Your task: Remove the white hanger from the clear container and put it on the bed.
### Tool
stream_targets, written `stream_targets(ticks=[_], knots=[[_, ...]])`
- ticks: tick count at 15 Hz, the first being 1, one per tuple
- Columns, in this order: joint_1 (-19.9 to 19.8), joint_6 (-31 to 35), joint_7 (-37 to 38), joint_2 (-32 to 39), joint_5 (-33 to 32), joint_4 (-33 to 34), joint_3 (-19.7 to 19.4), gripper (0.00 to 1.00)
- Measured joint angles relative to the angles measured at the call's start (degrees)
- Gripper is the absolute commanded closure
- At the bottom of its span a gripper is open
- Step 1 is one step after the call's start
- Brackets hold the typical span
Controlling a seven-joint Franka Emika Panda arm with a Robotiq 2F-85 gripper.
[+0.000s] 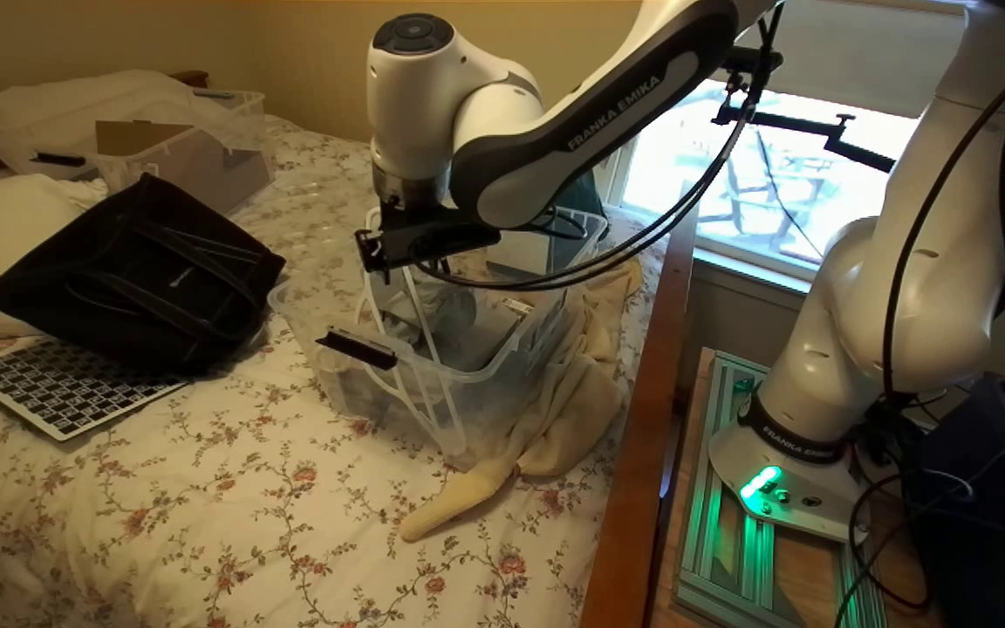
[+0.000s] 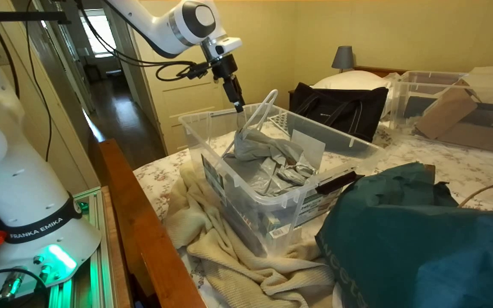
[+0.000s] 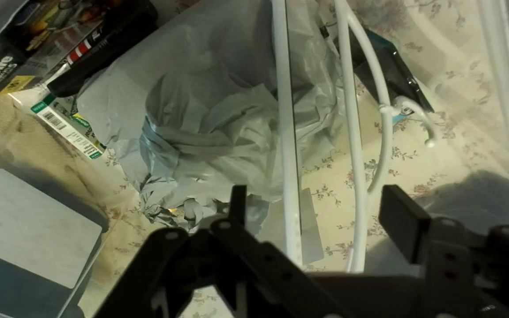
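Note:
The white hanger stands on edge in the clear container. Its upper end rises above the rim in both exterior views. Its hook lies to the right in the wrist view. My gripper is open, pointing down over the container. In the wrist view the hanger's long bars run between the two spread fingers, without visible finger contact. In an exterior view the gripper is right beside the hanger's raised end. The bed, with its flowered cream spread, lies under the container.
A grey plastic bag and boxes lie inside the container. A tan blanket bunches against it. A black bag, a checkered board and another clear bin are on the bed. A green bag stands close by. A wooden rail edges the bed.

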Motion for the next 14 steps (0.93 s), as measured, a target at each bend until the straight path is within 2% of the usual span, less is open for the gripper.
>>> stream_targets(ticks=[1, 2, 4, 6, 8, 14], knots=[[0.53, -0.05, 0.80, 0.58, -0.64, 0.59, -0.47, 0.42], [1.00, -0.07, 1.40, 1.13, -1.08, 1.12, -0.90, 0.19], [1.85, -0.24, 2.32, 2.08, -1.56, 2.12, -1.65, 0.16], [2.61, -0.64, 2.89, 2.92, -1.92, 3.04, -2.31, 0.03], [3.23, -1.02, 3.20, 3.81, -2.10, 3.93, -2.99, 0.00], [4.21, -1.95, 4.35, 6.60, -3.96, 5.99, -5.50, 0.00]])
